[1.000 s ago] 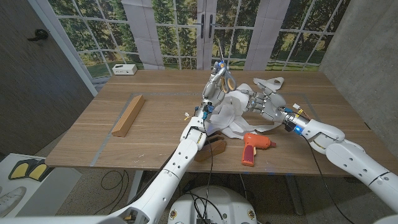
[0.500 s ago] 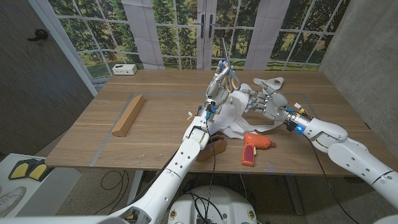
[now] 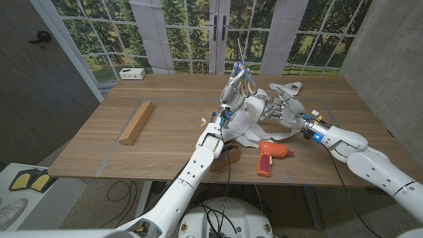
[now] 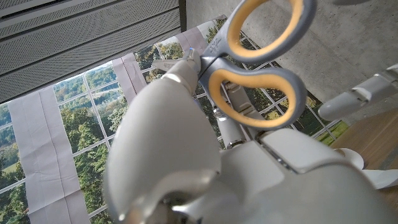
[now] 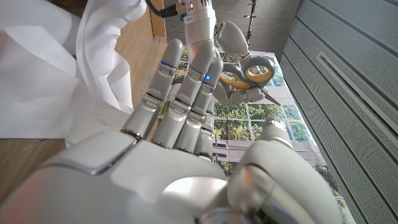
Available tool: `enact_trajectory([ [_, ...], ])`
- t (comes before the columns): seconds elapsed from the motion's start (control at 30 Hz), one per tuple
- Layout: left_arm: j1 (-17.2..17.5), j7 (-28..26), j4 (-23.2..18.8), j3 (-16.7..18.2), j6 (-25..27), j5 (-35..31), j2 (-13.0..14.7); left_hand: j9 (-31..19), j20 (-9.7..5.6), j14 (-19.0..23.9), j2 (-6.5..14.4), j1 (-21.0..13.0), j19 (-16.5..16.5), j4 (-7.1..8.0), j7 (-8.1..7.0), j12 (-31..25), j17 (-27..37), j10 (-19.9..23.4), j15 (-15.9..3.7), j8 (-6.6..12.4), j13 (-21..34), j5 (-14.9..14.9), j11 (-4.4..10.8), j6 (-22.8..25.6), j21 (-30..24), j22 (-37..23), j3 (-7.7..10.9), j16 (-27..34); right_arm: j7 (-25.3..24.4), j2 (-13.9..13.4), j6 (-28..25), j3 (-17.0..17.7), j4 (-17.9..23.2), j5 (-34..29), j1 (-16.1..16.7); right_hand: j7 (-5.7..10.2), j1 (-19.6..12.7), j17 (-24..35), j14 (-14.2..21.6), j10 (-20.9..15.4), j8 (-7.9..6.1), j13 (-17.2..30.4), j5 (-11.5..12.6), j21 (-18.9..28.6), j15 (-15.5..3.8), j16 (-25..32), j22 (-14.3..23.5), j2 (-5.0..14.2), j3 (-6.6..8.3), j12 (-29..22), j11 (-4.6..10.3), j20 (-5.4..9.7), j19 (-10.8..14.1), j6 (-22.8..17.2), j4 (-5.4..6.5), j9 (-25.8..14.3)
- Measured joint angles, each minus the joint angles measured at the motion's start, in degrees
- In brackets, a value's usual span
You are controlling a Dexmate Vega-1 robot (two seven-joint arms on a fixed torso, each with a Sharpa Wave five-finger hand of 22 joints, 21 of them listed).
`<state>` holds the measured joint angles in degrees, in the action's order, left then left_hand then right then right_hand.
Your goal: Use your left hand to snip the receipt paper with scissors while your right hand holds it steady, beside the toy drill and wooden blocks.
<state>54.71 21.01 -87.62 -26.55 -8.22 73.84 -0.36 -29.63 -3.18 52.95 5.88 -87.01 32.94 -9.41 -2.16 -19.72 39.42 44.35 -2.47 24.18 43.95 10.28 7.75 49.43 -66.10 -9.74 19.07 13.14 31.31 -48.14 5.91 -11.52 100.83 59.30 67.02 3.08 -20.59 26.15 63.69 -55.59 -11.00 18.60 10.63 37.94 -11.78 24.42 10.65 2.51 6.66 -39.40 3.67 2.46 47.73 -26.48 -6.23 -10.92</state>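
Receipt paper (image 3: 246, 120), one; scissors (image 3: 242, 78), one

left hand (image 4: 205, 168): big white blur up close, gripping the scissors
scissors (image 4: 258, 65): grey handles with yellow-orange lining, loops poking out above the hand
right hand (image 4: 367, 93): probably its white fingers at the edge
backdrop: window print with trees, grey slats
table (image 4: 373, 134): wood sliver

Your head view looks down from above over the whole wooden table (image 3: 165, 132). Your left wrist view sits very close behind the grey scissors with yellow-lined handles (image 4: 261, 68), facing the window backdrop. Your right wrist view looks along the right hand (image 5: 180, 124) and shares those scissors (image 5: 245, 74).
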Motion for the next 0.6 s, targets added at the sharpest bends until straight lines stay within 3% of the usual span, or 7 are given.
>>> enact_trajectory([
  [0.6,0.0,0.6,-0.1,-0.2,-1.9,-1.8,0.3,0.0,0.00,0.0,0.0,0.0,0.0,0.16,0.00,0.0,0.0,0.0,-0.01,0.00,0.0,0.0,0.00,0.0,0.0,0.0,-0.31,-0.1,2.2,1.0,0.4,-1.1,-0.7,1.0,-1.2,0.32,-0.2,0.5,0.0,0.0,0.22,-1.1,0.0,0.0,0.01,0.0,0.0,0.23,0.48,1.1,0.00,0.00,0.0,1.6,-0.49,0.0],
])
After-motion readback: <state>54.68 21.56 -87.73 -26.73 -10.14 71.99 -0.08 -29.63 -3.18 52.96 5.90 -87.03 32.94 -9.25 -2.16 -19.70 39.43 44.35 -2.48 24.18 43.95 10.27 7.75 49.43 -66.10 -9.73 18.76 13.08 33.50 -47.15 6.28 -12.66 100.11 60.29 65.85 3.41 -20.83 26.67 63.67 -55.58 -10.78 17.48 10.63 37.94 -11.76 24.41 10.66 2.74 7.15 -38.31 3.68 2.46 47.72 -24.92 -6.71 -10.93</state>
